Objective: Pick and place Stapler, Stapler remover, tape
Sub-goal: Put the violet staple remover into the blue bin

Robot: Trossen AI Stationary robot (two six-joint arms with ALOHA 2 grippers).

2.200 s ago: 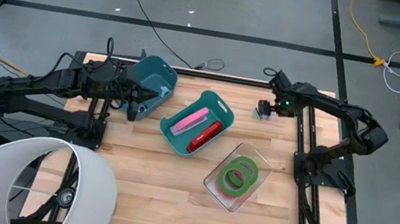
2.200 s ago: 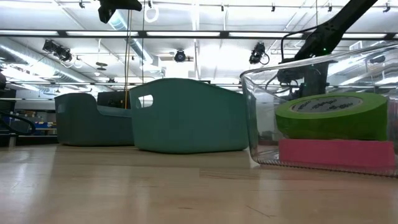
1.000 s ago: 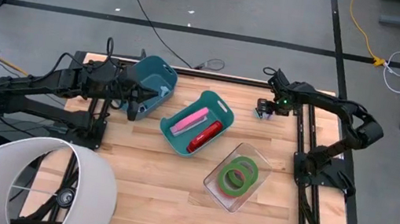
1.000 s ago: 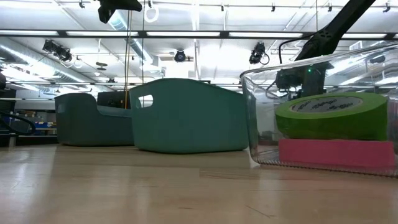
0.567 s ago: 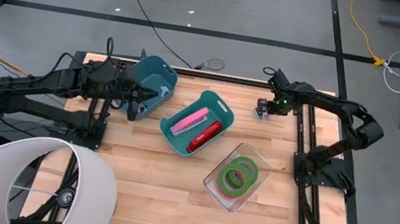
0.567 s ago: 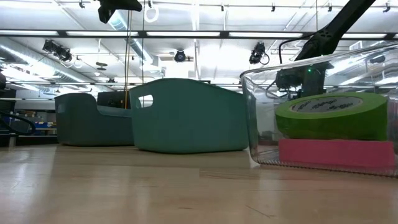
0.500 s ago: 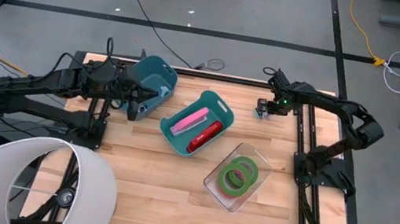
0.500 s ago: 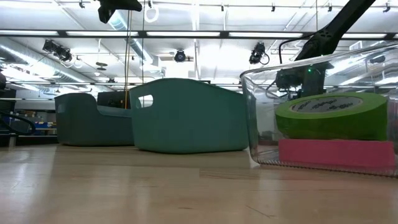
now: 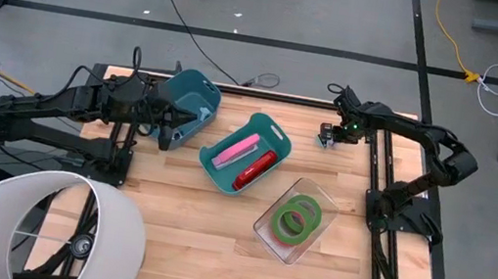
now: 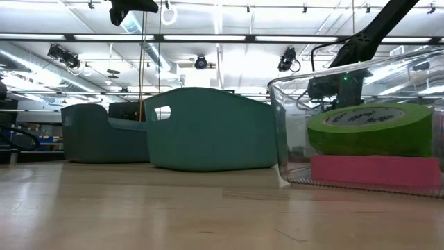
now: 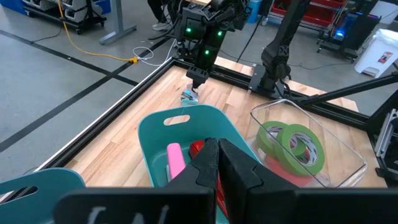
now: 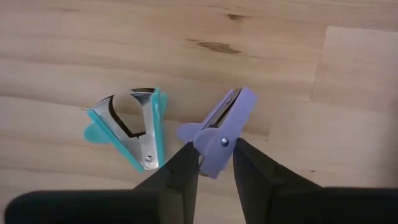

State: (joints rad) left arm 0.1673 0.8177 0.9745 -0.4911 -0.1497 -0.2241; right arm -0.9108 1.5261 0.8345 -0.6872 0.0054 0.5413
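A purple staple remover point(image 12: 221, 127) and a teal one point(image 12: 134, 127) lie side by side on the wood at the table's far right. My right gripper point(image 12: 214, 163) points down over the purple one and is shut on it; the high view shows this gripper point(image 9: 328, 140) too. A pink stapler point(image 9: 236, 149) and a red stapler point(image 9: 256, 168) lie in the middle teal bin point(image 9: 240, 183). The green tape point(image 10: 368, 128) rests on a pink item point(image 10: 374, 170) inside a clear container point(image 9: 265, 233). My left gripper point(image 11: 214, 149) waits shut above the left teal bin point(image 9: 199, 88). My right gripper pinches the purple staple remover at its hinge end point(image 12: 211, 148) between its two fingers. The fingers come from above, pointing down, one on each side of that end. The remover lies flat on the table, its jaws pointing away from the fingers.
The teal staple remover lies about a finger's width from the held one. The right arm's frame rail point(image 9: 375, 168) runs along the table's right edge. Open wood lies between the removers and the middle bin. A large white lampshade point(image 9: 28, 225) covers the near left corner.
My right gripper sank a little toward the table about two seconds ago and has kept still since. Nothing else has visibly moved.
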